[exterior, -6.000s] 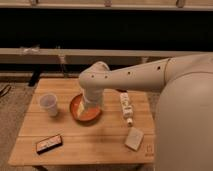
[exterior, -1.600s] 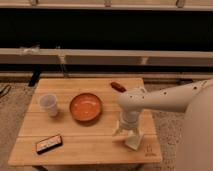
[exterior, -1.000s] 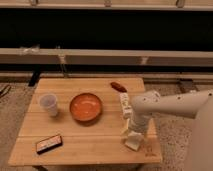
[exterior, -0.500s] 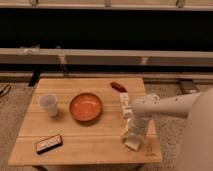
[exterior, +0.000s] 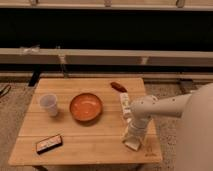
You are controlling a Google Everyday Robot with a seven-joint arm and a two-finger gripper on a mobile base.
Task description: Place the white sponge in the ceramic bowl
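Observation:
The white sponge (exterior: 132,144) lies flat near the front right corner of the wooden table (exterior: 85,135). My gripper (exterior: 134,134) points down right over it, and the wrist hides most of the sponge; only its front edge shows. The ceramic bowl (exterior: 86,107), orange-red and with nothing in it, sits at the table's middle, well to the left of the gripper. My white arm reaches in from the right edge of the view.
A translucent plastic cup (exterior: 49,104) stands left of the bowl. A dark rectangular device (exterior: 49,143) lies at the front left. A long white labelled bottle (exterior: 125,104) lies just behind my wrist. A small reddish-brown item (exterior: 118,86) lies at the back right.
My arm has swung from over the bowl to the front right corner and come down over the sponge. In the last half second it has hardly moved.

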